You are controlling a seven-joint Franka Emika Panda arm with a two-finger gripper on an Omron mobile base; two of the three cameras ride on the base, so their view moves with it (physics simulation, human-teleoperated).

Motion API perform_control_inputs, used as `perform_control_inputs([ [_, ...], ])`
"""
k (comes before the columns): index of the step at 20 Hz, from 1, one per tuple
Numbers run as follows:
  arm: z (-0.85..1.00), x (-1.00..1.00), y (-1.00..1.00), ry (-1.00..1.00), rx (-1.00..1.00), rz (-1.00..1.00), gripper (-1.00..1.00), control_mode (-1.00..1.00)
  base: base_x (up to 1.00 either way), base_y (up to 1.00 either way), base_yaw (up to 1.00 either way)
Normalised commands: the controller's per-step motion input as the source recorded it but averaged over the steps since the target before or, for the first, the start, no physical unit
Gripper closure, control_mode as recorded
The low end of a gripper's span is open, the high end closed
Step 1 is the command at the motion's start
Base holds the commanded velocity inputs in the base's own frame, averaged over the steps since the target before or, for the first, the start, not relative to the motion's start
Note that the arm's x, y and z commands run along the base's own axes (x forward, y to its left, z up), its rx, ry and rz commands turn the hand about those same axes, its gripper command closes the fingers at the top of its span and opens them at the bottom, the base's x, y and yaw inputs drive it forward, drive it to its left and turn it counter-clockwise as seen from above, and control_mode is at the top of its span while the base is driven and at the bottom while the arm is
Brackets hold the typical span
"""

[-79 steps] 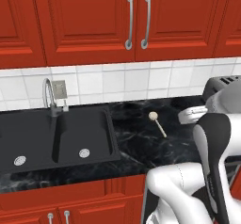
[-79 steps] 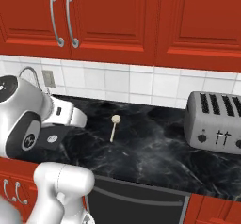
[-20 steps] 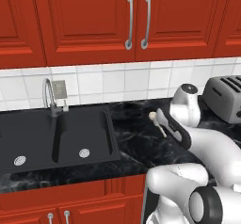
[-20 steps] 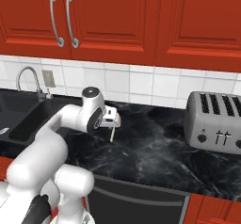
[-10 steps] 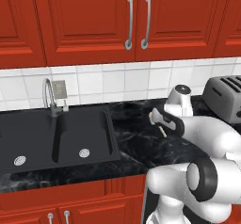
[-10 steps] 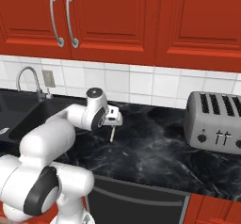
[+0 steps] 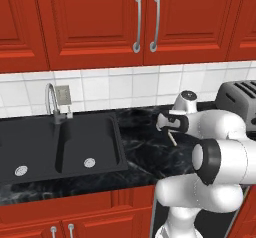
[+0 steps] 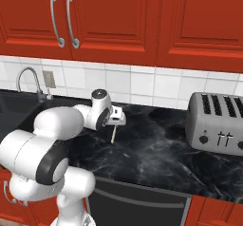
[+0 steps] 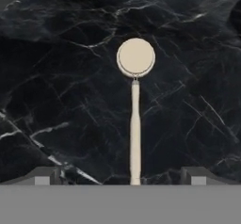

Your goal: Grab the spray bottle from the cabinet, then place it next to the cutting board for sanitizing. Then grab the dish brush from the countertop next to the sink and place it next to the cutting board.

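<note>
The dish brush (image 9: pixel 135 124) lies flat on the black marble countertop (image 9: pixel 56 77), its round cream head (image 9: pixel 135 57) away from the hand and its thin handle running between my fingers. My gripper (image 9: pixel 121 177) hangs open just above the handle, one fingertip (image 9: pixel 47 175) on either side, touching nothing. From the base, the gripper (image 7: pixel 170 126) (image 8: pixel 116 119) points down over the brush handle (image 7: pixel 172 139) (image 8: pixel 113 135), right of the sink (image 7: pixel 65 142). Red cabinet doors (image 7: pixel 145 22) above are closed. The spray bottle and the cutting board are out of view.
A silver toaster (image 8: pixel 216 123) (image 7: pixel 239 99) stands on the counter to the right. The curved faucet (image 7: pixel 51 99) rises behind the sink. My own white arm (image 8: pixel 52 135) bends low across the counter's front edge.
The hand has shifted a little to sit right over the brush handle and the elbow has swung forward. The jaws stayed open and the brush has not moved.
</note>
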Motion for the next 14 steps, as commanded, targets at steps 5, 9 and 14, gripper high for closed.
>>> perform_control_inputs([
  [5, -0.06, 0.29, -0.06, 0.02, 0.00, 0.00, -1.00, -1.00, 0.00, 0.00, 0.00],
  [9, -0.09, 0.29, -0.08, 0.02, 0.00, 0.00, -1.00, -1.00, 0.00, 0.00, 0.00],
  [14, -0.13, 0.24, -0.09, 0.03, 0.00, 0.00, -1.00, -1.00, 0.00, 0.00, 0.00],
])
